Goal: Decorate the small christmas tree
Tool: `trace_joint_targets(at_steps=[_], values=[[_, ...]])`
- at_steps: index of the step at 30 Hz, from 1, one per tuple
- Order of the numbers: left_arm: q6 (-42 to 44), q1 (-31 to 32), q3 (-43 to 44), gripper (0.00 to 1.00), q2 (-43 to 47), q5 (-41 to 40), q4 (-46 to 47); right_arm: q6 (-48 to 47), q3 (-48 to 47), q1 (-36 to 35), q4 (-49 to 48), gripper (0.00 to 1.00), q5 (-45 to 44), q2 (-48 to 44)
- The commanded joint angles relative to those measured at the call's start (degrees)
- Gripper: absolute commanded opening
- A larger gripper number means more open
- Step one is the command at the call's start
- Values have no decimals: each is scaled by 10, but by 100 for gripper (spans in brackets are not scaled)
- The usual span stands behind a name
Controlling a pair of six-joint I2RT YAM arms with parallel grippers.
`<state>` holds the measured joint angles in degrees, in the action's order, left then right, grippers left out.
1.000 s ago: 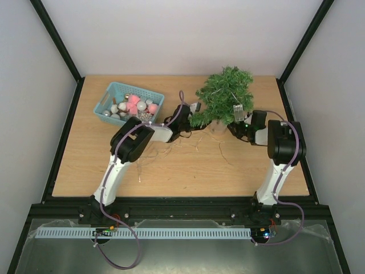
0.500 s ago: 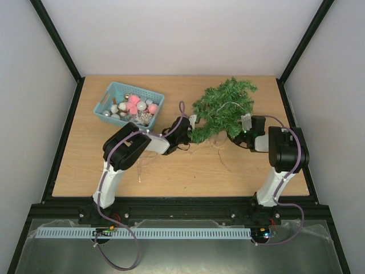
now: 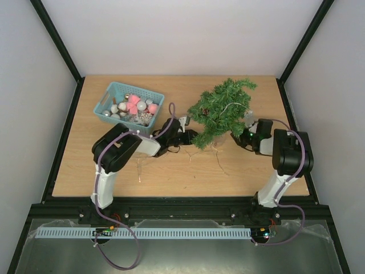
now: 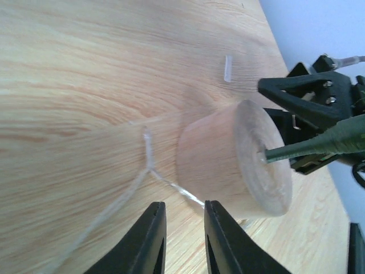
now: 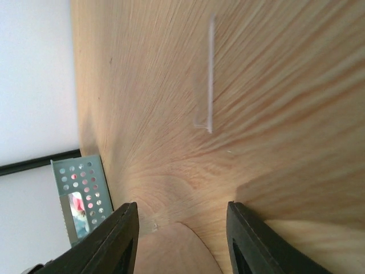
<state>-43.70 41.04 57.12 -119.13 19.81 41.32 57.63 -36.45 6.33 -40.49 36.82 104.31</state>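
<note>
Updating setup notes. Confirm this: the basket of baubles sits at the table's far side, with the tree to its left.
Wrong on one point: the tree is to the right of the basket, not its left, as the top view shows. The basket does hold baubles and sits at the far side of the table.

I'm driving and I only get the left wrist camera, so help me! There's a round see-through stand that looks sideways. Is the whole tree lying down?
Observer: No. From above, the tree stands upright on its base.
Operator: Is there stuff to hang on it?
Observer: A basket of pink and silver balls sits left of the tree.
Operator: Is the other gripper holding anything?
Observer: No. Its own camera shows the right gripper open, only table between its fingers.
</note>
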Motion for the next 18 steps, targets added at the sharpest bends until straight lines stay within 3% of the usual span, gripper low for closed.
trace_joint_targets(at_steps=[1,7,14,18], values=[[32,-13,-17,22,59,-16,-29,-15,26,21,28,45,7,-39],[71,-12,-64,30,135,-52,-95,-46,46,35,112,48,-11,-107],[99,-2,-200,44,273,-87,-156,-103,81,38,245,56,-61,-233],[128,29,-281,53,339,-118,-147,-121,109,38,304,61,-80,-315]])
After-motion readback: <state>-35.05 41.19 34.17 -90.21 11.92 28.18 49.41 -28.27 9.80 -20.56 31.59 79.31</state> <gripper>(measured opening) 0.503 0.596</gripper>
